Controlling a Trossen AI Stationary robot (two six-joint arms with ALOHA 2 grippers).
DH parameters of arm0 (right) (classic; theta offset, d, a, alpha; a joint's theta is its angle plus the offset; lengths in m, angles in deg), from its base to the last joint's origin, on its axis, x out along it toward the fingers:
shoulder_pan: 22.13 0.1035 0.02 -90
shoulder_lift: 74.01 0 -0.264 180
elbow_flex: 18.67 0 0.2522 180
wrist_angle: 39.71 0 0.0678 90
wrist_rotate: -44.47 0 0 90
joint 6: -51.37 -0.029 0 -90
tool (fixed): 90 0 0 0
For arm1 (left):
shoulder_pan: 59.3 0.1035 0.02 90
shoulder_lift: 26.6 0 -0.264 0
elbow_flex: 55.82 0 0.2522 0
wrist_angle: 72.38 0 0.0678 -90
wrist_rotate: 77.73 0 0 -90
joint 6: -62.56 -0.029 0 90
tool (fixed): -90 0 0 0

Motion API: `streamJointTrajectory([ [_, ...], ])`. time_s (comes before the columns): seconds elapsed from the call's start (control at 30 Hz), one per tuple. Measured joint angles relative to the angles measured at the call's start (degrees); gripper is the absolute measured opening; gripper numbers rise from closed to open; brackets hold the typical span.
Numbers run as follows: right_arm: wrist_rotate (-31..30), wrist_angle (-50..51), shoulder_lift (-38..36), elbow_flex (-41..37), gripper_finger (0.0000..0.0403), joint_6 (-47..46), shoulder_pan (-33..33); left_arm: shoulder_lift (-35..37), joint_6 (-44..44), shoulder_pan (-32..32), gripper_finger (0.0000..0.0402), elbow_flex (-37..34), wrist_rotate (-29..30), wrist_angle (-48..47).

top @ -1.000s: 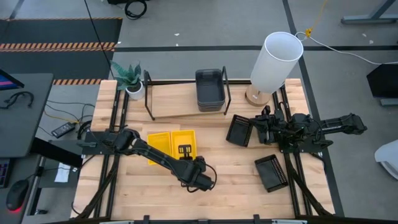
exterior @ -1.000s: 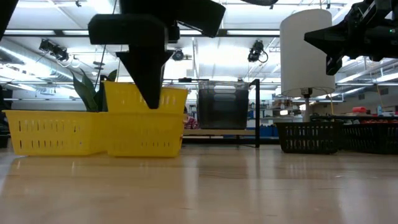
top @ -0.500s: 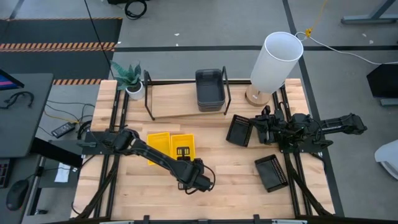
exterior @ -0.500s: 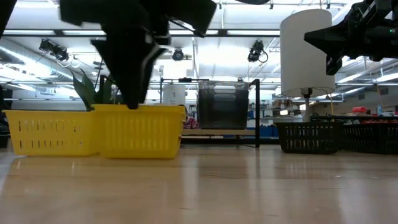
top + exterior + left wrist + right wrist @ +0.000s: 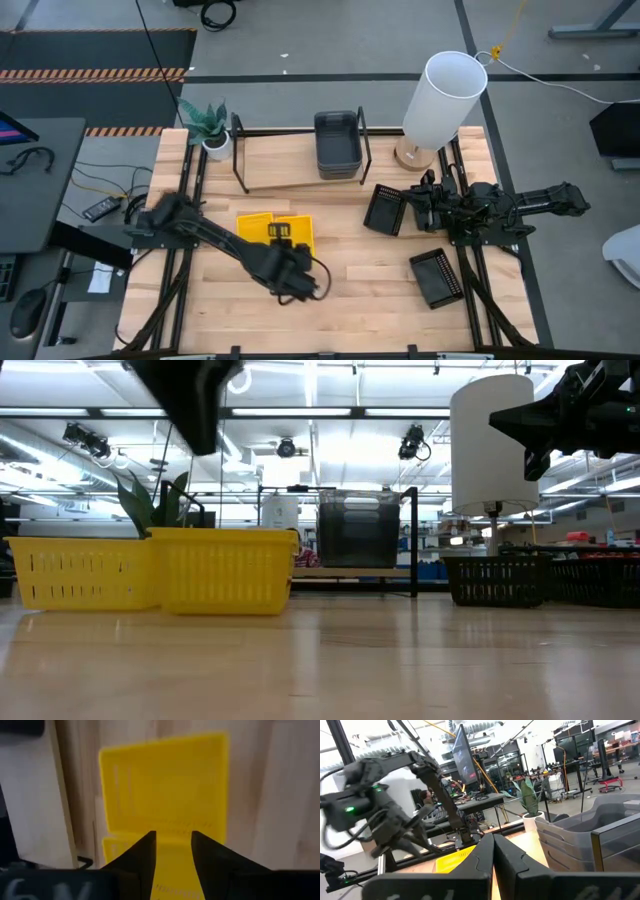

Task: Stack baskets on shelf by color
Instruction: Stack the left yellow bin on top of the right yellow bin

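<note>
i hold the left pincer (image 5: 171,851) narrowly open and empty above the yellow baskets (image 5: 276,231) — centre on one rim before closing; right pincer (image 5: 494,851) pressed together, waiting.

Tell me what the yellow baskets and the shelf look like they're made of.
The bright yellow slotted baskets look like moulded plastic: uniform glossy colour, thin slotted walls. The long light board shelf looks like pale wood with visible grain, held in a thin black frame, probably metal wire.

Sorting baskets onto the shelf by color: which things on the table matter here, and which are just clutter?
Job:
yellow baskets
grey baskets, on the shelf
black baskets
left gripper, open over the yellow ones

Clutter:
white lamp
potted plant
</note>
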Motion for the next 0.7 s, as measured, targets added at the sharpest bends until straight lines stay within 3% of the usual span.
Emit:
streamJointTrajectory([
  [0.3,0.0,0.0,0.0,0.0,0.0016,0.0,0.0,17.8,9.8,0.0,0.0117,-25.9,-9.2,15.1],
  [0.7,0.0,0.0,0.0,0.0,0.0016,0.0,0.0,20.7,15.2,-1.9,0.0166,-38.8,-12.7,25.1],
])
